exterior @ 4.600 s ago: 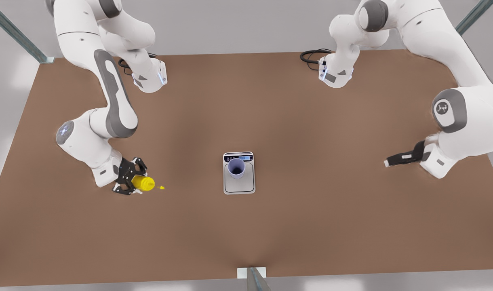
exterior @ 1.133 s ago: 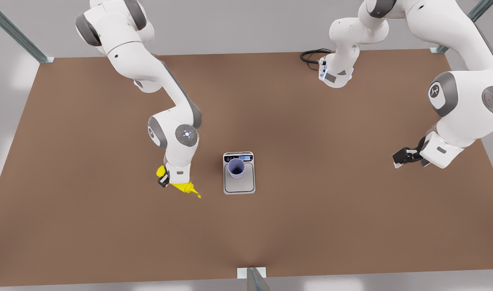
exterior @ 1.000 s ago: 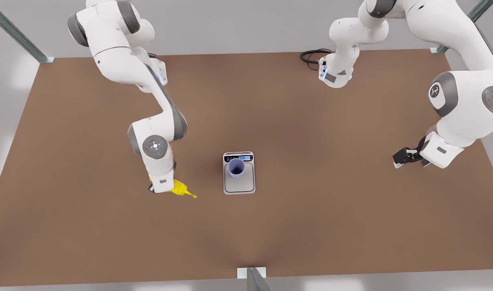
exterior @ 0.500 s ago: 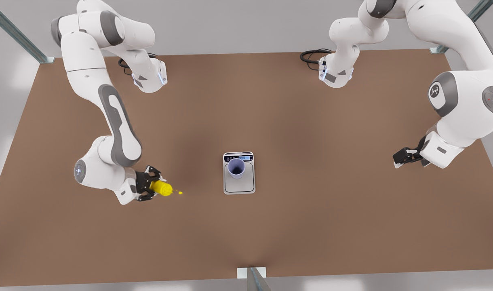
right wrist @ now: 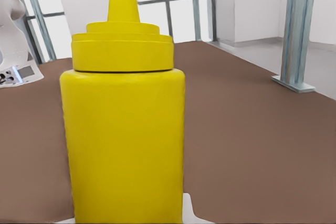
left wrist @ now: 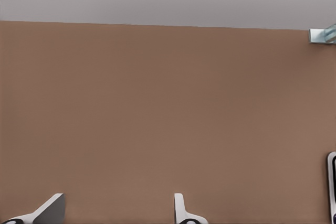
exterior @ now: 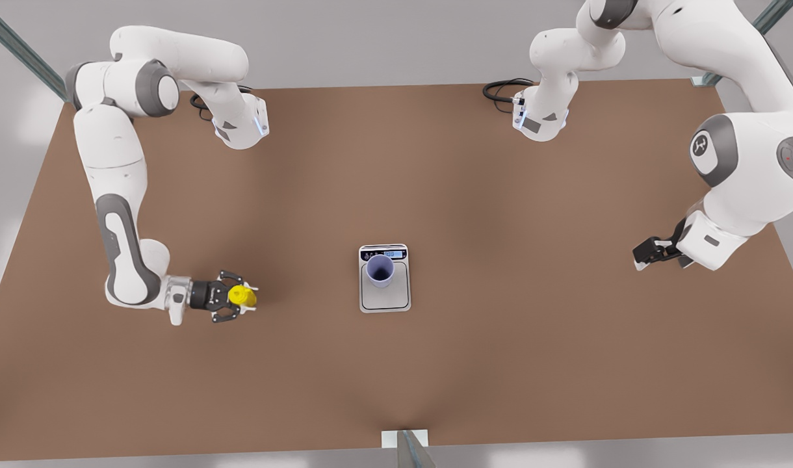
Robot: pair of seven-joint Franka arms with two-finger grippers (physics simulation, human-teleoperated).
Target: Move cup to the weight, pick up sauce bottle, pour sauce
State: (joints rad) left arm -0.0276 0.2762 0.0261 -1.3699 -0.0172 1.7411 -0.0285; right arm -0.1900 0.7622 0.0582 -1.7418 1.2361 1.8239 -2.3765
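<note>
The sauce bottle stands upright between the fingers of the right gripper, at the front view's left, well apart from the weight. From above it reads as a yellow disc with the black claw closed round its body; in the right wrist view the bottle rises straight, stepped cap and tapered nozzle on top, with pale fingertips just showing at its base. No label or print is visible on its yellow surface. Whether its base touches the table or hangs just above it I cannot tell.

The cup sits upright on the weight, on the far part of the grey plate near the display strip — it is narrower than the plate and leaves the near part bare. The display shows a lit bluish readout, but the digits are too small to read, and the buttons beside it carry no legible marks.

The left gripper waits at the front view's right, above the table's edge and well apart from the weight; in the left wrist view its two pale fingertips stand parted with bare brown table between them — nothing held. An edge of the weight shows at the side of that view.

A black cable coils at the far table edge beside one arm's base.
</note>
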